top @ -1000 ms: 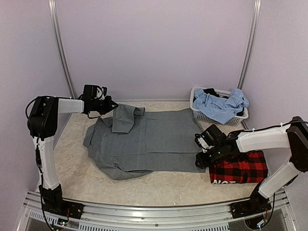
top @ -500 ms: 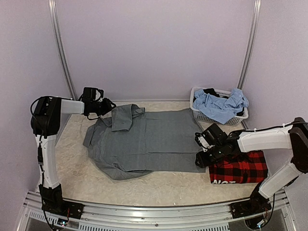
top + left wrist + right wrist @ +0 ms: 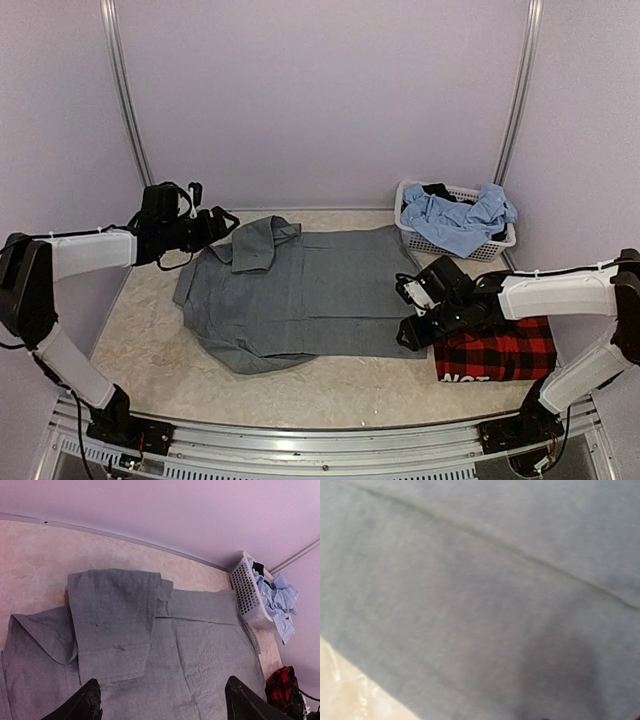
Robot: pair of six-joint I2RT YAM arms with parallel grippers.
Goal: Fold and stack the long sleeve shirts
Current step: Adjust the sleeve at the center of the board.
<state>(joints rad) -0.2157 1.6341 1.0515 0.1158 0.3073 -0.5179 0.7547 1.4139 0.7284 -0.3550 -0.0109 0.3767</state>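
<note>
Left gripper (image 3: 225, 221): jaws wide, empty, near the grey shirt (image 3: 330, 290), which lies flat with one sleeve (image 3: 258, 245) folded in. Right gripper (image 3: 411, 326): at the hem, grip indiscernible. Plaid shirt (image 3: 497, 357): folded, adjacent. Risk: a one-sided pull at the hem could skew the folds.

At about two o'clock on the table sits a white perforated laundry basket (image 3: 418, 243). A light blue garment (image 3: 455, 222) is heaped in it and spills over the rim, and something black (image 3: 436, 189) shows at its far side. The tabletop (image 3: 330, 385) is mottled beige. Lilac walls (image 3: 320, 100) close it in, with a metal post (image 3: 126, 110) at eleven o'clock, another post (image 3: 520, 90) at one, and a metal rail (image 3: 330, 440) along six.
</note>
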